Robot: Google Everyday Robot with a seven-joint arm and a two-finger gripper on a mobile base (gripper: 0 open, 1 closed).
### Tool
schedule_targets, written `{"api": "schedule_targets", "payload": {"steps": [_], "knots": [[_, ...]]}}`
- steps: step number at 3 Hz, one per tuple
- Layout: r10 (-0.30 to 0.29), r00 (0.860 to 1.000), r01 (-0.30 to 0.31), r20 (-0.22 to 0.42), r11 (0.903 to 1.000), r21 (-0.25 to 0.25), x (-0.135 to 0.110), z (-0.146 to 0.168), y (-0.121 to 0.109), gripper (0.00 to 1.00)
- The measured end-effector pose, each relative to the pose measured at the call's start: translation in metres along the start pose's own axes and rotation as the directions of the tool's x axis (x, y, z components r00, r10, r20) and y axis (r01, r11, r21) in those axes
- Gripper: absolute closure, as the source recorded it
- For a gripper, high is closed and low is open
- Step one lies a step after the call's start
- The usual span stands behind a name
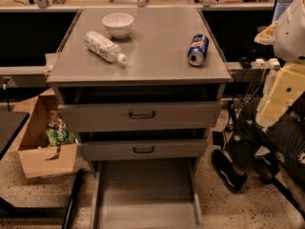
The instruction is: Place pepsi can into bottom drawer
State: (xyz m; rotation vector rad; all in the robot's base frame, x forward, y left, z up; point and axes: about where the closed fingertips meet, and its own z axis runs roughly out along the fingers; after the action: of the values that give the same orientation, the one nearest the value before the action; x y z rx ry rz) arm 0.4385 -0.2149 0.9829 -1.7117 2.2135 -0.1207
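The pepsi can (pixel 198 49) is blue with a silver top. It lies on its side on the right part of the grey cabinet top (pixel 152 56), its top facing the front. The bottom drawer (pixel 145 194) is pulled out toward me at floor level, a wide shallow grey tray with nothing in it. My gripper is in view. A white and pale yellow part of it shows at the right edge, beside the cabinet and to the right of the can.
A clear plastic bottle (pixel 105 46) lies on the cabinet top at the left, with a white bowl (pixel 117 24) behind it. Two upper drawers with black handles (pixel 142 114) are shut. A cardboard box (pixel 40 137) stands at the left. A person's leg and shoe (pixel 228 168) are at the right.
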Motion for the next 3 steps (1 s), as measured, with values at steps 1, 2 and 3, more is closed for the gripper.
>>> {"api": "schedule_targets", "payload": {"steps": [1, 2, 3], "knots": [[0.000, 1.000, 0.000, 0.000, 1.0000, 0.000, 0.000, 0.000, 0.000, 0.00], [0.047, 0.999, -0.047, 0.021, 0.9982, 0.037, -0.007, 0.005, -0.020, 0.00], [0.123, 0.989, -0.128, 0.087, 0.9900, 0.059, -0.022, 0.022, -0.054, 0.00]]}}
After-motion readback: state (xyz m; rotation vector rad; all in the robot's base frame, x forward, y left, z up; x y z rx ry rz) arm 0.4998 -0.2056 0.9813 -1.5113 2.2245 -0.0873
